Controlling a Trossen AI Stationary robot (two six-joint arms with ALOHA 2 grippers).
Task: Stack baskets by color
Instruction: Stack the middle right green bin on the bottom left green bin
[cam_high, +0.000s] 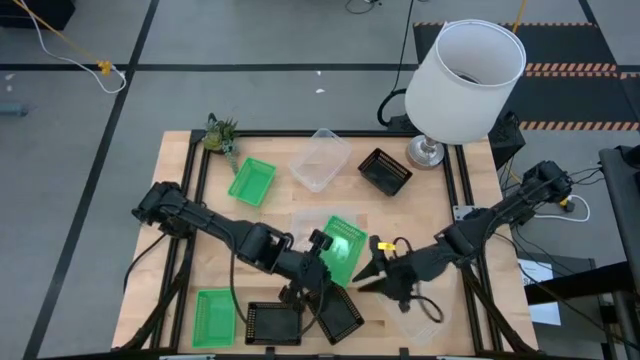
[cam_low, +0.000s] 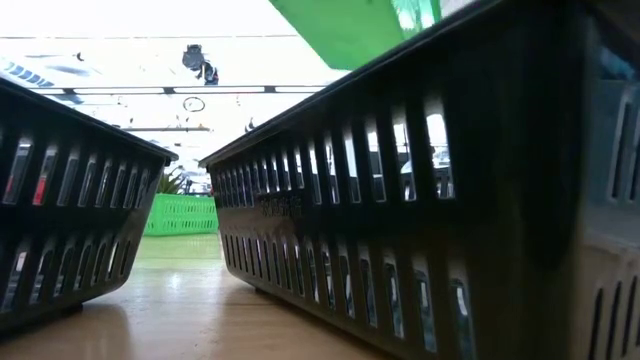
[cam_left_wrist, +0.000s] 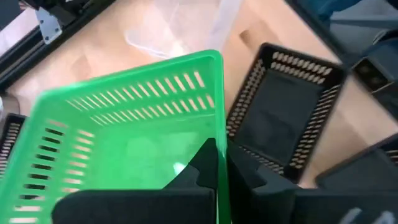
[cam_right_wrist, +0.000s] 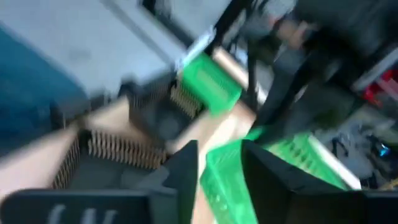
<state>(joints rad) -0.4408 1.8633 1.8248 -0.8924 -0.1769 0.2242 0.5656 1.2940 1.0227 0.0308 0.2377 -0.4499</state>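
Observation:
A bright green basket (cam_high: 343, 243) hangs tilted above the table's middle, showing high up in the low view (cam_low: 350, 25). My left gripper (cam_high: 320, 250) is shut on its wall (cam_left_wrist: 222, 171). My right gripper (cam_high: 372, 268) stands open at the basket's right side, with nothing between its fingers. Another green basket (cam_high: 252, 181) lies at the far left and a third (cam_high: 214, 316) at the near left. Two black baskets (cam_high: 273, 323) (cam_high: 340, 313) sit on the near edge below the grippers, and a third (cam_high: 385, 171) sits far right. A clear basket (cam_high: 321, 159) rests at the far middle. My left gripper pinches the green basket's side wall at its rim (cam_left_wrist: 219, 140), one finger inside the basket and one outside. It comes slanting down from the table's left. The basket is lifted clear of the table and tilted. My right gripper's fingers are close by the rim; whether they touch it, I cannot tell.
A large white lampshade (cam_high: 467, 70) on a metal foot stands at the far right corner. A small green plant (cam_high: 220, 133) is at the far left corner. Another clear basket (cam_high: 415, 325) lies near the right front edge. A black frame rail (cam_high: 455, 190) borders the table.

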